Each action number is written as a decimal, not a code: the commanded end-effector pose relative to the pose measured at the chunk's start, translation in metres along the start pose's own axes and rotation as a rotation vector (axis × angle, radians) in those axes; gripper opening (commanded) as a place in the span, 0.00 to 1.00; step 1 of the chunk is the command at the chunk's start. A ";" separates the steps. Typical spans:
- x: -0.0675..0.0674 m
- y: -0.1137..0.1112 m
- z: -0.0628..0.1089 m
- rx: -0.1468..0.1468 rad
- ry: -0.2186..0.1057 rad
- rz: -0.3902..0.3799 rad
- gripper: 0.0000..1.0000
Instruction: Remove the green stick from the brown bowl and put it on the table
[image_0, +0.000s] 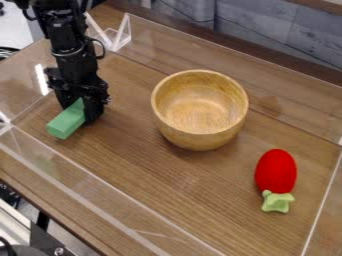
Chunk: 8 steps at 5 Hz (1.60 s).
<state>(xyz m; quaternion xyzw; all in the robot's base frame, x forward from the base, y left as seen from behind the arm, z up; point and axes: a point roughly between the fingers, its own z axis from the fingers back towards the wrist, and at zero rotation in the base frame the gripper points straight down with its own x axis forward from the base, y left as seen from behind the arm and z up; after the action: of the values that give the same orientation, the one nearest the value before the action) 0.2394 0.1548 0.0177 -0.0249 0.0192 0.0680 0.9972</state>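
Green stick (66, 121) already out of the brown bowl (201, 109), low at the left side of the table (160, 185), near the clear wall (54, 172) along the front edge and well apart from the bowl. Bowl upright and empty, so nothing left to lift out. Gripper (83, 108) pointing straight down, jaws shut on the upper right end of the stick, the block slanting away from them down toward the front left. Lower end at or very near the wood; hard to tell whether it truly rests there or hangs a shade above. Held by one end, probably because that was the part standing free inside the bowl, hence the tilt rather than a flat carry. Spot chosen sensibly: bare wood, away from the bowl's rim and from the red strawberry toy (277, 172) far off at the right, so no chance of the stick landing against either. Task near its end by the look of it; only the letting go and a straight lift remaining. Small risk: a tilted block may tip or slide a little on release, perhaps toward the clear wall.
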 end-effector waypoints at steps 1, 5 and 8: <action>0.004 -0.015 0.012 0.003 -0.025 0.054 1.00; 0.003 -0.009 0.100 -0.080 -0.115 0.078 1.00; 0.002 -0.033 0.101 -0.070 -0.157 0.019 1.00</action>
<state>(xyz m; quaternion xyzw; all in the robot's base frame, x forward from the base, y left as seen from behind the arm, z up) 0.2470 0.1270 0.1134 -0.0600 -0.0493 0.0836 0.9935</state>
